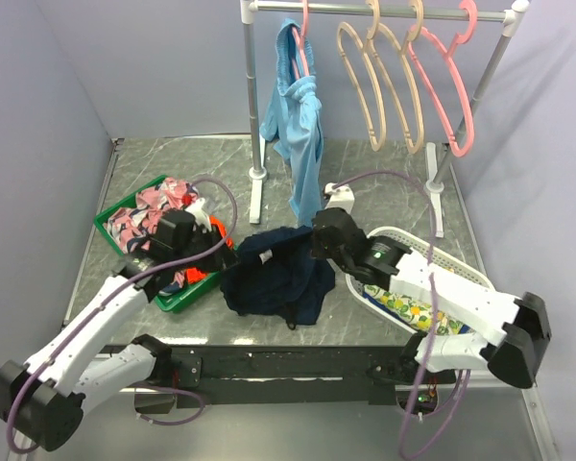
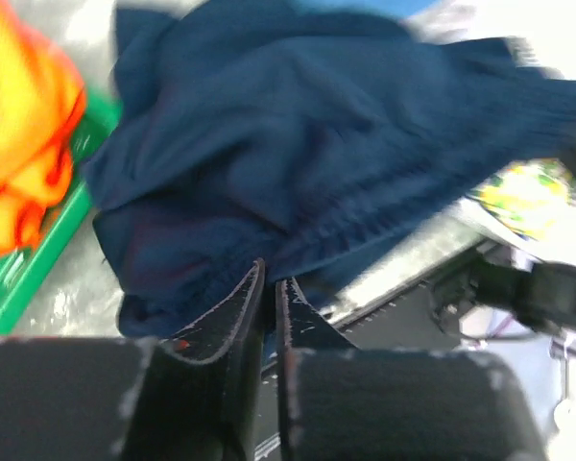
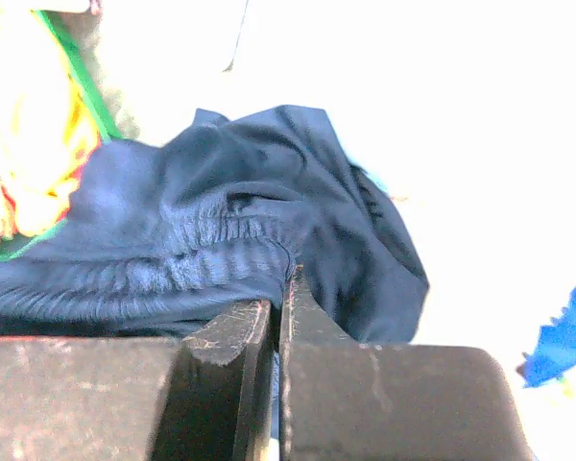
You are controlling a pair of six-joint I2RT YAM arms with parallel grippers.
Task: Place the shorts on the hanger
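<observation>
One green bin (image 1: pixel 184 300), patterned clothes (image 1: pixel 144 216), shorts (image 1: pixel 278 274) beside

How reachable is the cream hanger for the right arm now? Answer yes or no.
Probably not as it stands: the right gripper is shut on the shorts above the table, while the hanger hangs high on the far rail.

Crumpled navy shorts (image 1: pixel 274 274) on the table (image 1: pixel 211 163), beige hanger (image 1: pixel 374 144) up on the rail (image 1: pixel 394 12)
</observation>
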